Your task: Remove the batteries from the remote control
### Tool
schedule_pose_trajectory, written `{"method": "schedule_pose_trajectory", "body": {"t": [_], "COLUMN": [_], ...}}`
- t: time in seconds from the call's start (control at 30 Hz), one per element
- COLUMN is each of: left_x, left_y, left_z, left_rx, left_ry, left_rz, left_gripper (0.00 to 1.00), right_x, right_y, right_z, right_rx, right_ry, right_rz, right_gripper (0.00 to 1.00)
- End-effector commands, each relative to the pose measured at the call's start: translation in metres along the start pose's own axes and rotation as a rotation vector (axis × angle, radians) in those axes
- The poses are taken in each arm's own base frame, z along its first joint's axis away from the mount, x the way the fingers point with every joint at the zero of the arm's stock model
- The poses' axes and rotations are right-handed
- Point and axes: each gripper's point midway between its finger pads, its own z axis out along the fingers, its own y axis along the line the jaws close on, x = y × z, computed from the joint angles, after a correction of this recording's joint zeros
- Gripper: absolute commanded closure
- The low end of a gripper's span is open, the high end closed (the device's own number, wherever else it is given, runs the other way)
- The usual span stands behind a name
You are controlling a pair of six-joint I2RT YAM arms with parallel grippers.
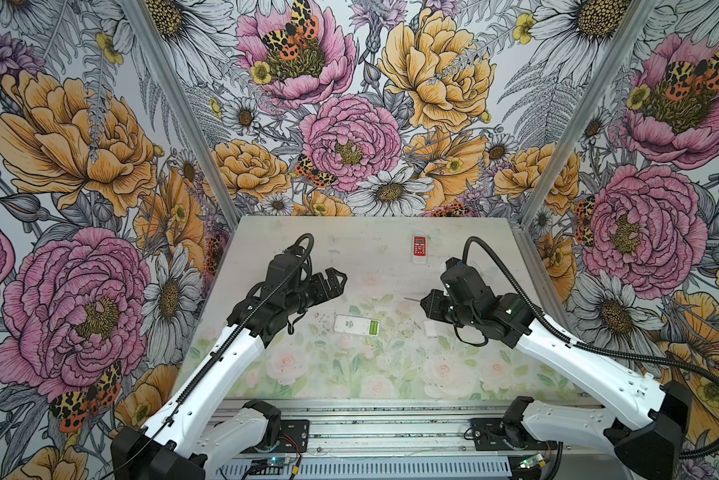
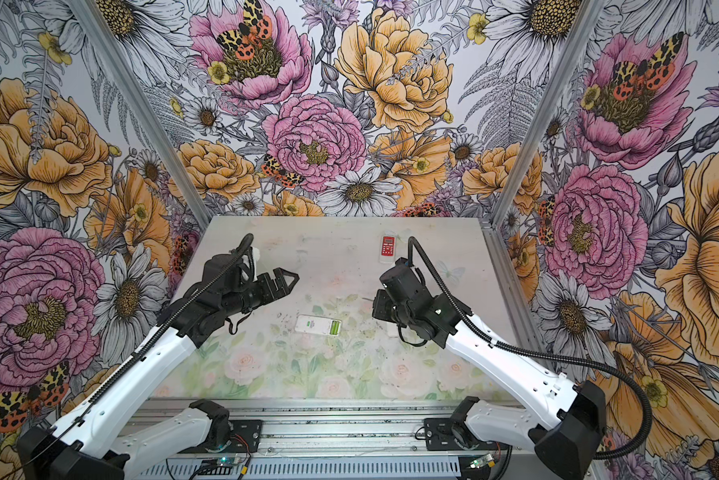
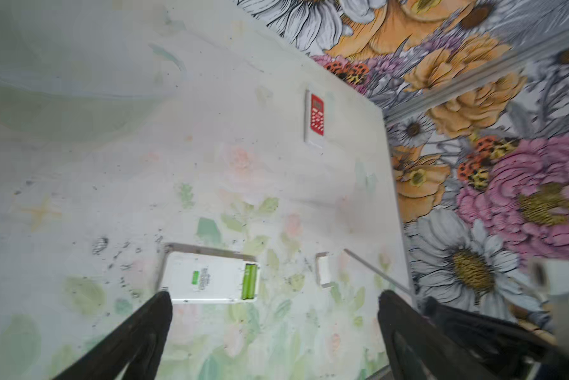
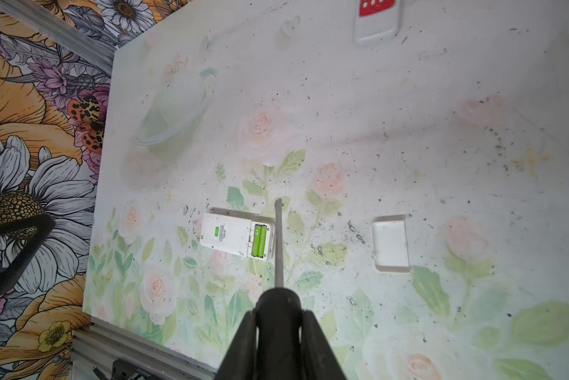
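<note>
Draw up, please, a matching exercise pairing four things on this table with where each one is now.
Things:
1. two light green cylindrical batteries
2. small white rectangular plastic cover
3. red-faced white remote control
4. screwdriver with black handle and grey metal shaft

Places:
A. clamped in the right gripper
B. near the far edge of the table
C. in the open compartment of the white face-down remote
D. loose on the table, apart from both remotes

Pairs: 1-C, 2-D, 3-B, 4-A

Light green batteries (image 1: 374, 327) showing in white remote (image 1: 349, 324), red-faced remote (image 1: 419, 246) lying at one o'clock, white cover (image 1: 429, 328), black-handled screwdriver (image 4: 278, 302), table (image 1: 308, 249) wearing pale roses, walls (image 1: 349, 124) blooming pink and orange.
</note>
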Motion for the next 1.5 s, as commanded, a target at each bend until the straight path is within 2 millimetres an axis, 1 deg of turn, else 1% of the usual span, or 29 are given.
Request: {"method": "schedule_pose_trajectory", "body": {"t": [0.0,0.13,0.2,0.27,0.33,0.37,0.4,0.43,0.5,0.67,0.8,0.9,1.07,1.23,1.33,1.47], "left_x": [0.013,0.043,0.056,0.068,0.075,0.077,0.079,0.085,0.099,0.126,0.126,0.13,0.132,0.12,0.115,0.109], "left_y": [0.011,0.001,0.0,0.004,0.009,0.008,0.003,-0.004,-0.009,-0.001,0.005,0.004,0.016,0.017,0.013,0.016], "left_z": [-0.006,-0.002,0.001,0.008,0.019,0.024,0.028,0.032,0.041,0.073,0.097,0.11,0.13,0.147,0.153,0.164], "left_rx": [-0.091,-0.009,0.032,0.057,0.055,0.062,0.091,0.141,0.178,0.179,0.109,0.1,0.021,-0.045,-0.047,-0.066], "left_ry": [0.038,0.097,0.127,0.166,0.198,0.2,0.186,0.178,0.191,0.301,0.299,0.32,0.345,0.303,0.287,0.28], "left_rz": [0.523,0.914,1.046,1.137,1.188,1.195,1.193,1.206,1.248,1.257,1.274,1.278,1.282,1.296,1.303,1.284], "left_gripper": [0.01,0.01,0.01,0.01,0.01,0.01,0.01,0.01,0.01,0.01,0.01,0.01,0.01,0.01,0.01,0.01], "right_x": [-0.001,0.001,0.002,0.001,-0.001,-0.001,-0.002,-0.003,-0.003,-0.008,-0.006,-0.002,0.001,0.003,0.003,0.002], "right_y": [-0.006,-0.007,-0.007,-0.006,-0.005,-0.005,-0.004,-0.004,-0.003,-0.002,-0.005,-0.01,-0.013,-0.013,-0.012,-0.012], "right_z": [-0.009,-0.01,-0.01,-0.012,-0.013,-0.013,-0.014,-0.014,-0.014,-0.02,-0.022,-0.021,-0.023,-0.021,-0.019,-0.019], "right_rx": [0.047,0.039,0.038,0.035,0.032,0.032,0.03,0.029,0.029,0.022,0.02,0.025,0.023,0.024,0.024,0.026], "right_ry": [-0.004,0.0,0.001,-0.002,-0.007,-0.009,-0.011,-0.012,-0.014,-0.038,-0.041,-0.037,-0.038,-0.03,-0.023,-0.029], "right_rz": [0.029,0.026,0.022,0.017,0.008,0.004,-0.001,-0.003,-0.003,0.002,0.006,0.032,0.044,0.057,0.06,0.059], "right_gripper": [1.0,1.0,1.0,1.0,1.0,1.0,1.0,1.0,1.0,1.0,1.0,1.0,1.0,1.0,1.0,1.0]}}
